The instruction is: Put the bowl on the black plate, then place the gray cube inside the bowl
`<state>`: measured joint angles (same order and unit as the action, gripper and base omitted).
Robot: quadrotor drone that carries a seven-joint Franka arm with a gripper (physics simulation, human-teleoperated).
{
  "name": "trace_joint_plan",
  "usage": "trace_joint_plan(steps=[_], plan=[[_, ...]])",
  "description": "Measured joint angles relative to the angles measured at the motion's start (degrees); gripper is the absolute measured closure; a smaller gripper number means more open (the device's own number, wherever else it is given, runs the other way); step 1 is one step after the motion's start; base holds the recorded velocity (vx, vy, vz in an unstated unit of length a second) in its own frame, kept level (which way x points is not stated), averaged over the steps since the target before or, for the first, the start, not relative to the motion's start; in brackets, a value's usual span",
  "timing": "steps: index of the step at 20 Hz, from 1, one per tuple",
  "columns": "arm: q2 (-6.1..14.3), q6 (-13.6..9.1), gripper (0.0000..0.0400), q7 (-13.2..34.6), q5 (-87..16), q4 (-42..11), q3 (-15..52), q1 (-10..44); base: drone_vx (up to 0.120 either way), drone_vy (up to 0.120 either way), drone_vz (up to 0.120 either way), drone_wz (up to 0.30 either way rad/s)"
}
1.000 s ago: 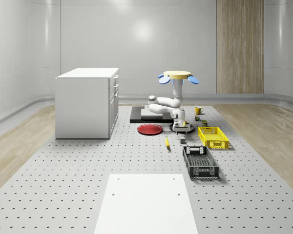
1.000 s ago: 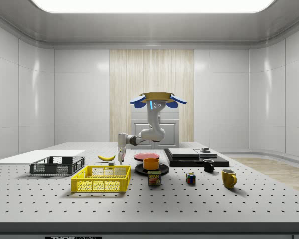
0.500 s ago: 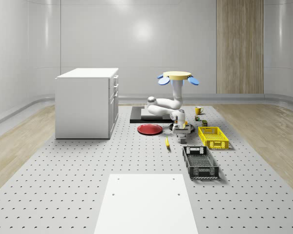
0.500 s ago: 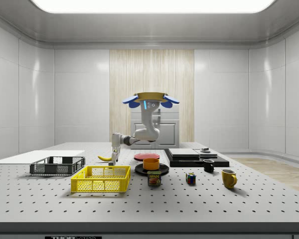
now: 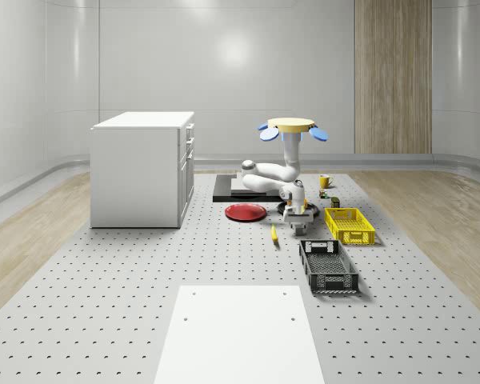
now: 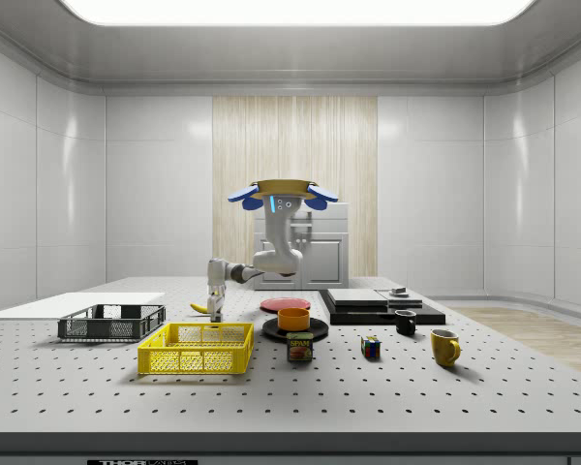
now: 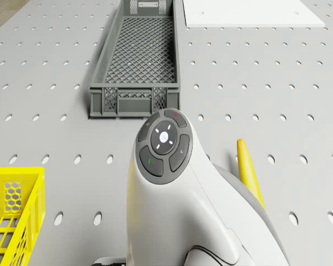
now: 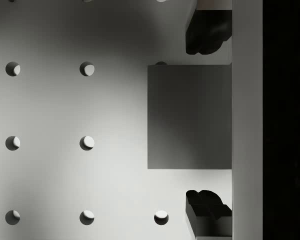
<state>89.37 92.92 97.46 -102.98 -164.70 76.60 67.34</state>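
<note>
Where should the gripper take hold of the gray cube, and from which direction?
Grip the cube on two opposite flat sides, coming straight down from above. It lies flat on the table, and in the wrist view one finger stands open beyond each of two opposite faces. The drone hovers above the table.

Matt gray cube (image 8: 190,116), glossy white arm (image 7: 183,210), seemingly plastic mesh crate (image 7: 139,61).

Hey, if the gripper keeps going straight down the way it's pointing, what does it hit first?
Most likely the gray cube: in the wrist view it lies straight ahead of the gripper, between the spread fingers. How far below is unclear. The drone hovers above the table.
</note>
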Motion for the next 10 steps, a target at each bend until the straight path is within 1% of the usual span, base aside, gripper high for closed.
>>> trace_joint_plan(steps=[3, 10], plan=[[0.0, 0.1, 0.0000, 0.0, -0.1, 0.0, -0.2, 0.0, 0.000, 0.000, 0.000, 0.000], [0.1, 1.1, 0.0000, 0.0, -3.1, 0.7, -3.3, 0.5, 0.000, 0.000, 0.000, 0.000]])
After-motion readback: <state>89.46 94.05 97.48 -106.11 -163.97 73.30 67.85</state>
